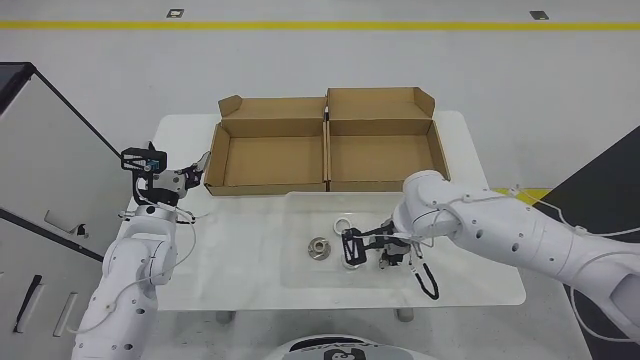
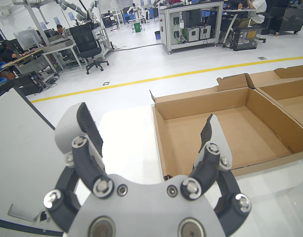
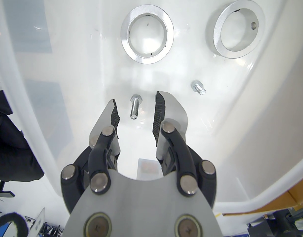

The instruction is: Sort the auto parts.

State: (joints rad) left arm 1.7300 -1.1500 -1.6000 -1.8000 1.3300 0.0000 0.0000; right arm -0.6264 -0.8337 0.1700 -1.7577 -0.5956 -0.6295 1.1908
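Observation:
My right gripper (image 3: 136,104) is open and low inside a white tray (image 3: 240,134), its fingers on either side of a long silver bolt (image 3: 134,106) lying on the tray floor without touching it. A short bolt (image 3: 198,87) lies nearby. Beyond them rest a flat metal ring (image 3: 147,34) and a thicker metal collar (image 3: 237,29) with a side hole. In the top view the right gripper (image 1: 352,247) sits just right of a metal hub (image 1: 319,249) and a ring (image 1: 343,225). My left gripper (image 2: 149,122) hangs open and empty beside the left cardboard box (image 2: 222,129).
Two open cardboard boxes (image 1: 268,150) (image 1: 383,143) stand side by side at the back of the table, both empty. The white tray (image 1: 300,210) occupies the table's front middle. A slanted white panel (image 1: 60,160) stands off the table's left end.

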